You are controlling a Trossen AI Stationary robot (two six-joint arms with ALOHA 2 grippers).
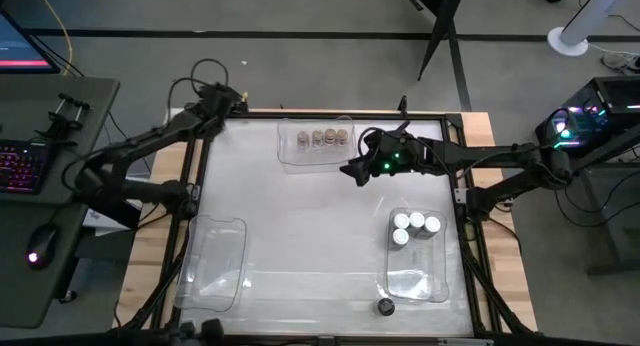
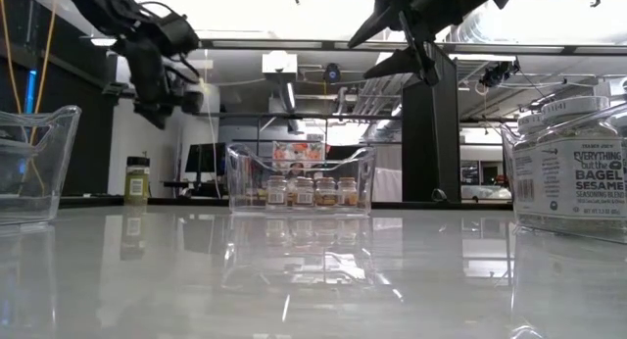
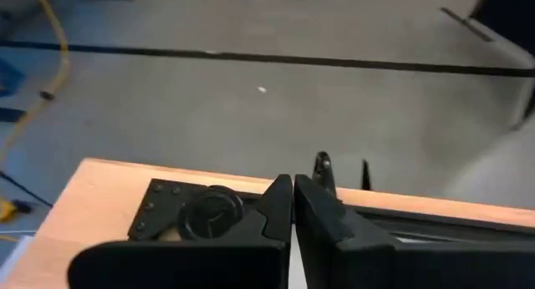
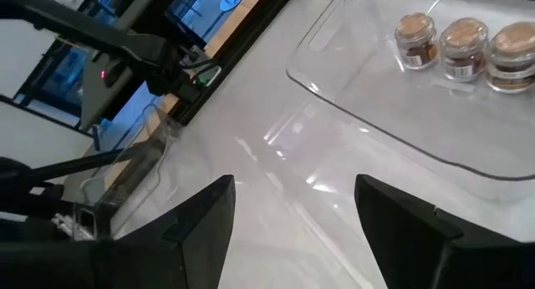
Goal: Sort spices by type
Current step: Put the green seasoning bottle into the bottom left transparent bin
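We're looking at the glossy white surface [image 1: 320, 221] with three clear rectangular plastic bins, and the grouping is already making sense. The far clear bin [image 1: 316, 144] is holding the four small tan-lidded spice jars [image 1: 324, 138] in a row. The clear bin on the right [image 1: 419, 256] is collecting the four white-lidded spice jars [image 1: 413, 227]. The clear bin on the left [image 1: 214, 262] is looking empty, probably waiting for the two small black-lidded spice jars [image 1: 385, 306] sitting loose, one at the near edge and one at the far left.

The right end effector [image 1: 352, 172] is hovering beside the far bin, fingers spread wide, gripping nothing. The left end effector [image 3: 292, 210] is moving over the far left corner, fingers pressed together, empty.

Labels are mostly unreadable, and we're not seeing the near black-lidded jar from the low view.
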